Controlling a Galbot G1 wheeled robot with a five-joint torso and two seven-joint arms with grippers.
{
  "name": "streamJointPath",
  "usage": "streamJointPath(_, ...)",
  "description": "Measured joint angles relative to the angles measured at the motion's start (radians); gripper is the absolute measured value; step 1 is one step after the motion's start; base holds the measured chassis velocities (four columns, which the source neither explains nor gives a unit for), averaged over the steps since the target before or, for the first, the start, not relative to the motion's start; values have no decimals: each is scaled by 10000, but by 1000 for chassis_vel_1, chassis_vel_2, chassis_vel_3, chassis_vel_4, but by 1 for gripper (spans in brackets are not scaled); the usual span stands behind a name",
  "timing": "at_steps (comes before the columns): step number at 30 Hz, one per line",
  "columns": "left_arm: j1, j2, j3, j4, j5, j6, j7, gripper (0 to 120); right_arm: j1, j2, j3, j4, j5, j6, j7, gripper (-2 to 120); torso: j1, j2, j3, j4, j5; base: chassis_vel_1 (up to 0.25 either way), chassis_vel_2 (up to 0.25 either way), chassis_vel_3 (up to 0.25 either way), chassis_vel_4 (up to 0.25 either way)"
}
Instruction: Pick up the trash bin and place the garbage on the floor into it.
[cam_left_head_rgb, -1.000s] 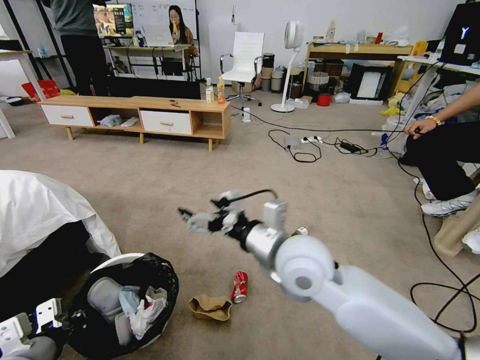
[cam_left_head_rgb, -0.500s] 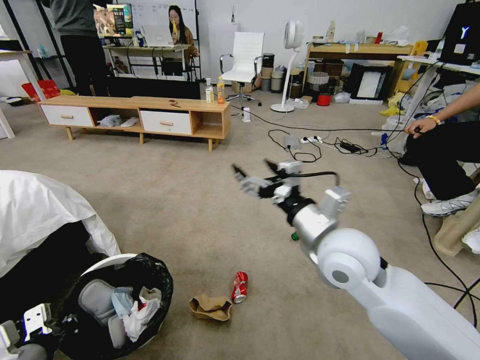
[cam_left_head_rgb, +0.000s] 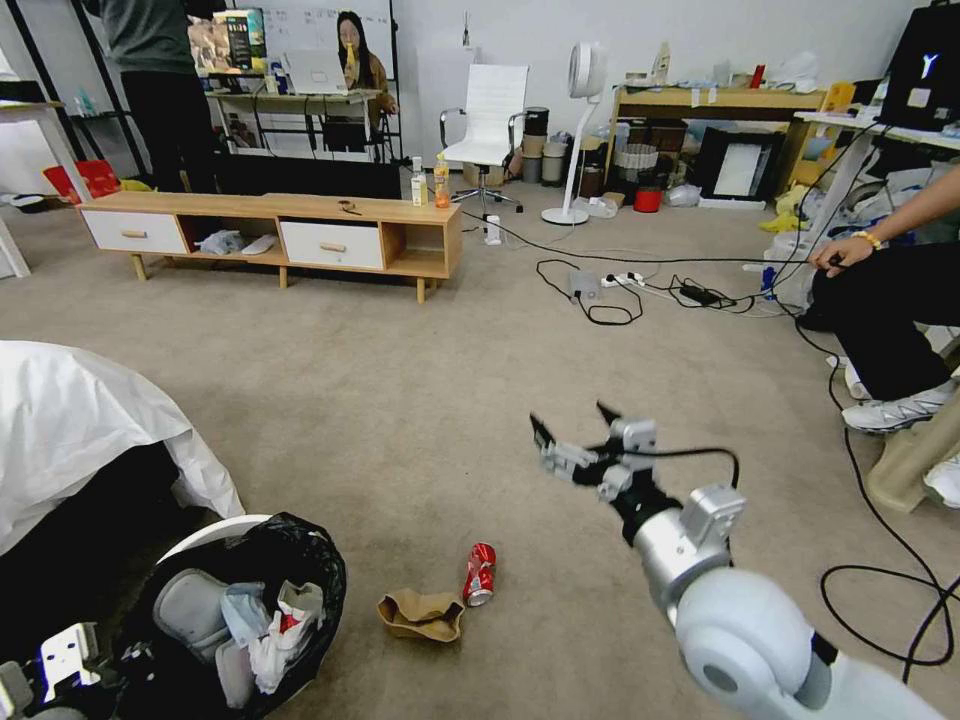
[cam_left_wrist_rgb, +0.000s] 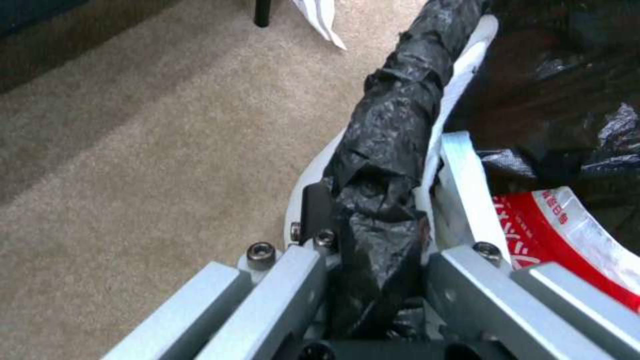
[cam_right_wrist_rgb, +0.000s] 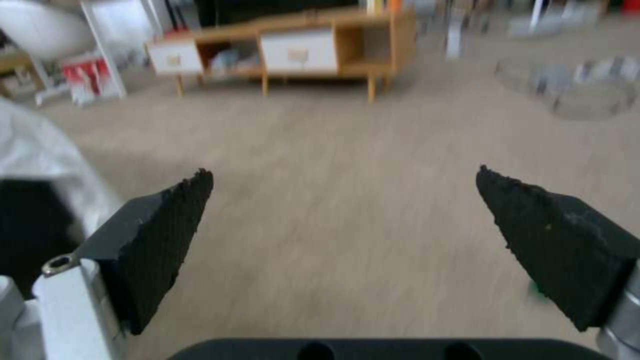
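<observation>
1. Left gripper (cam_left_wrist_rgb: 373, 235) clamped on the bag-wrapped rim of the round white plastic trash bin (cam_left_head_rgb: 205, 530), low left.
2. Right gripper (cam_left_head_rgb: 573, 432) spread wide above beige carpet floor (cam_left_head_rgb: 380, 400).
3. Crushed red soda can (cam_left_head_rgb: 480, 574) beside torn brown cardboard (cam_left_head_rgb: 421, 614), near the bin.

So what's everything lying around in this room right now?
trash bin: one, white with a black liner, near left, already holding tissues and a red wrapper
soda can: one, red, lying on the carpet right of the bin
cardboard scrap: one, brown, crumpled, just left of the can
TV cabinet: one, wood with white drawers, far left
drink bottles: two, one pale and one orange, on the cabinet's right end
office chair: one, white, at the back
standing fan: one, white, right of the chair
white sheet: one, draped at near left
cables: several, black, on the carpet at right
left gripper: clamped on the bin's rim
right gripper: open, in the air over the carpet
</observation>
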Motion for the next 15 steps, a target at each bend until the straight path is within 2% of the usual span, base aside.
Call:
streamJointPath(2,5,-13,-1,1,11,0,7,1,-75,24,-103,15,342,-333,194,100,0,-1,1,-1,-2,0,0,0,0)
streamJointPath(5,-11,-19,21,76,41,0,20,1,258,474,-656,-353,2333,-1719,1131,100,0,-1,1,1,-2,0,0,0,0)
streamJointPath(6,-11,-19,21,76,41,0,20,1,258,474,-656,-353,2333,-1719,1131,100,0,-1,1,1,-2,0,0,0,0)
streamJointPath(9,-41,-37,90,84,57,0,22,1,659,863,-1029,-1025,3929,-2591,1621,100,0,-1,1,-1,-2,0,0,0,0)
streamJointPath(15,-30,-83,113,137,146,0,58,1,915,1150,-1340,-1975,4812,-2967,1916,100,0,0,1,0,-3,0,0,0,0)
